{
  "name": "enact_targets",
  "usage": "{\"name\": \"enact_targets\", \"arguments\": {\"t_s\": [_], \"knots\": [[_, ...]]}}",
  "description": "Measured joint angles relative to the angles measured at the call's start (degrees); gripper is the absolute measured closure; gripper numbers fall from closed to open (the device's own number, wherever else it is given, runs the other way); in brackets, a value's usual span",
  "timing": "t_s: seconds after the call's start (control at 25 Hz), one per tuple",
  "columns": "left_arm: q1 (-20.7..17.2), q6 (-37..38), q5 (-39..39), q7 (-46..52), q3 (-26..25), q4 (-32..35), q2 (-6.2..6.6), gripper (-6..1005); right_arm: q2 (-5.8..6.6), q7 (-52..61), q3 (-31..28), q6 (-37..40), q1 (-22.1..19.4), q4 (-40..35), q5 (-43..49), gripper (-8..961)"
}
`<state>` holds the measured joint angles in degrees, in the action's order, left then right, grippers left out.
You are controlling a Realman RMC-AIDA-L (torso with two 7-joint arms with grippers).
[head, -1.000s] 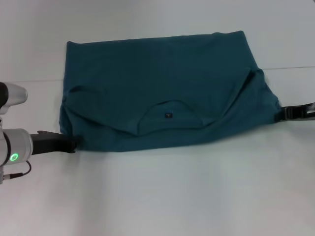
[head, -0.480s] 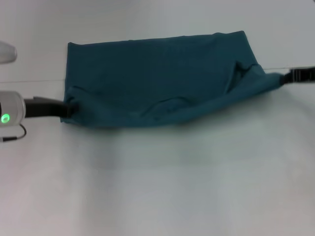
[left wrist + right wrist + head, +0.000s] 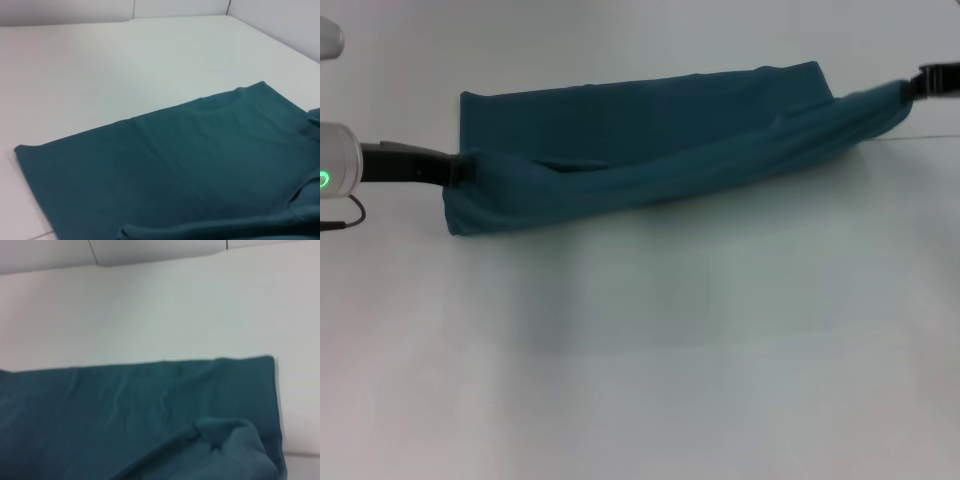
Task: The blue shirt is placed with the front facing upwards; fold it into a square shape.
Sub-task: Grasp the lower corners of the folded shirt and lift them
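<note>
**Operator:** Right, biggest thing first: the white table [image 3: 650, 370], bare on my side of both claws. On it the blue shirt [image 3: 650, 150] stretches between them, from the left gripper [image 3: 460, 168] across to the right gripper [image 3: 912, 86].

**Supervisor:** What state is the shirt in?

**Operator:** It reads as a long narrow band. A flat bottom layer lies on the table beyond the claws, and a rolled, bunched upper layer runs from one claw to the other, raised over it. I see no lettering or collar, so I judge the near part is being carried over the far part, a lengthwise fold partly made.

**Supervisor:** And the claws?

**Operator:** The left one sits at the shirt's left end with cloth bunched right at its tip; I take it as pinching the shirt. The right one is at the far right end, with the cloth drawn taut up to it, so I take that as pinching too. Neither wrist view shows its own fingers, only teal cloth close below.

**Supervisor:** What's left?

**Operator:** By my reckoning, laying this layer flat along the far edge, letting go, then at least one crosswise fold to bring it square. I'd call it under halfway.
</note>
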<state>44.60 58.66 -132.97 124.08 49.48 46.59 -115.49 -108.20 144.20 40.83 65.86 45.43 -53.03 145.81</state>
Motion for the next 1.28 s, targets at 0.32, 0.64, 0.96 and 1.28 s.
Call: {"name": "enact_targets", "arguments": {"t_s": [0.32,0.64,0.96,1.28], "knots": [[-3.9,4.0,0.0,-0.2,0.1,2.6,-2.03,994,-2.15,-0.6,0.4,3.5,-5.6,-2.0,0.1,926],[0.0,4.3,0.0,0.5,0.0,2.4,-0.20,994,-0.33,-0.1,-0.6,2.5,-2.5,-2.4,0.2,923],[5.4,2.4,0.0,1.9,-0.1,-2.8,2.57,992,-0.93,2.2,-2.3,-0.9,3.3,-3.1,9.1,920],[-5.0,8.0,0.1,1.5,-0.1,9.3,-3.58,993,-5.25,1.2,-1.9,5.2,-4.4,-9.3,7.9,917]]}}
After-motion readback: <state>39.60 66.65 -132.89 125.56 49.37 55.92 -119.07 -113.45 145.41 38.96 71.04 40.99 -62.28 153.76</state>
